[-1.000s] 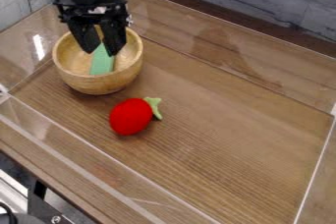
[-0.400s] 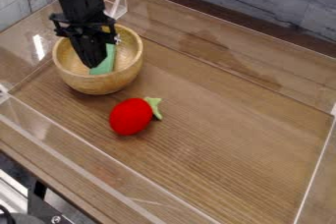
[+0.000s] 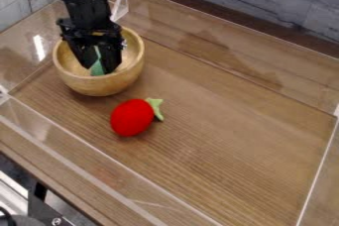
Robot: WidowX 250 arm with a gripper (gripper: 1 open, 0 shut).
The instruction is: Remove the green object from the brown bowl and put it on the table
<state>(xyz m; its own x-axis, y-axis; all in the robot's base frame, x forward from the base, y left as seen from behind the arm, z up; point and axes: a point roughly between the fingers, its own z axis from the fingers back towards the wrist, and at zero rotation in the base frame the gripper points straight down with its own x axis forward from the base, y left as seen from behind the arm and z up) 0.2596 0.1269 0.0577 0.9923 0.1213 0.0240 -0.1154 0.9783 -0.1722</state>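
The brown bowl [image 3: 69, 78] stands at the table's [image 3: 225, 101] back left. Inside it lies the green object [image 3: 98, 67], a light green bar leaning against the bowl's far wall, partly hidden by my arm. My gripper [image 3: 95, 52] points straight down into the bowl. Its two dark fingers stand partly apart on either side of the bar's lower, near part. The jaws look open. I cannot tell whether the fingers touch the bar.
A red strawberry-like toy [image 3: 133, 117] with a small green leaf lies on the table just right of and in front of the bowl. Clear acrylic walls [image 3: 159, 185] edge the tabletop on all sides.
My gripper went from wide open above the bar to shut down in the bowl. Since then its fingers have parted again. The green bar stays in the bowl.
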